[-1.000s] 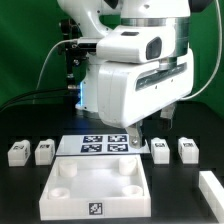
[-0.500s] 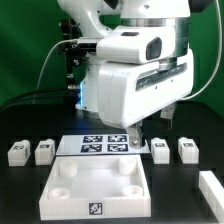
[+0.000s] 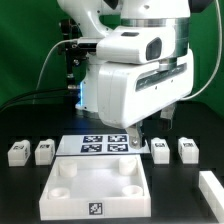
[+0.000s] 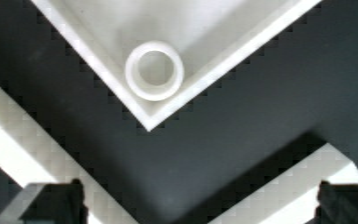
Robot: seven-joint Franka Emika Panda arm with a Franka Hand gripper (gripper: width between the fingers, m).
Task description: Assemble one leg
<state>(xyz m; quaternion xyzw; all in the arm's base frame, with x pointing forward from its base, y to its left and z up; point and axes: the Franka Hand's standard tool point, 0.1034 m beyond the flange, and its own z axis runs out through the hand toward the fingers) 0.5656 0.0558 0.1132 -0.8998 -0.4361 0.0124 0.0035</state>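
Observation:
Several legs stand in a row on the black table: two at the exterior view's left (image 3: 17,153) (image 3: 44,151) and two at its right (image 3: 160,150) (image 3: 187,149), each a small white block with a tag. My gripper (image 3: 133,141) hangs open above the black table, just off one corner of the large square white piece (image 3: 95,188) with round corner sockets. In the wrist view my gripper (image 4: 197,205) holds nothing; one corner of the square piece with a round socket (image 4: 155,68) lies below it, and the dark fingertips (image 4: 51,203) stand wide apart.
Another white part (image 3: 213,188) lies at the exterior view's right edge near the front. Black cables and a green backdrop are behind the arm. White strips cross the wrist view's lower corners.

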